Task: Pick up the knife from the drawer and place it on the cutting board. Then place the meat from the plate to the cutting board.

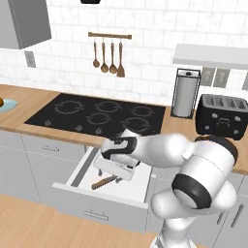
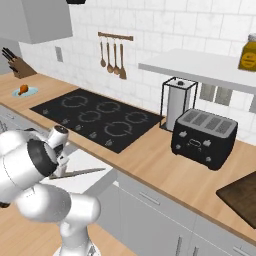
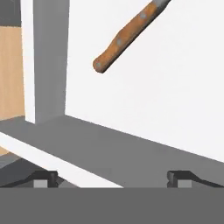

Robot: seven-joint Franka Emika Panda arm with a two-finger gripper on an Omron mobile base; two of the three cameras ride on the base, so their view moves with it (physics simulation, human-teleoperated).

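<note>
The drawer (image 1: 92, 209) stands pulled out below the cooktop. On its white floor (image 3: 175, 87) lies the knife (image 1: 103, 182), brown wooden handle (image 3: 124, 37) toward the drawer front, silver blade (image 2: 82, 173) pointing away. My gripper (image 1: 118, 174) hangs open inside the drawer, just above and beside the handle, touching nothing. Its two dark fingertips (image 3: 43, 178) stand wide apart in the hand view, with the handle ahead of them. The pale blue plate (image 2: 31, 93) sits far left on the counter with the orange-brown meat (image 2: 23, 89) on it. The dark cutting board (image 2: 242, 197) lies at the counter's far right.
A black cooktop (image 1: 97, 114) fills the counter behind the drawer. A paper towel holder (image 1: 185, 92) and a black toaster (image 2: 205, 137) stand to its right. A knife block (image 2: 15, 65) sits behind the plate. Utensils (image 1: 109, 58) hang on the wall.
</note>
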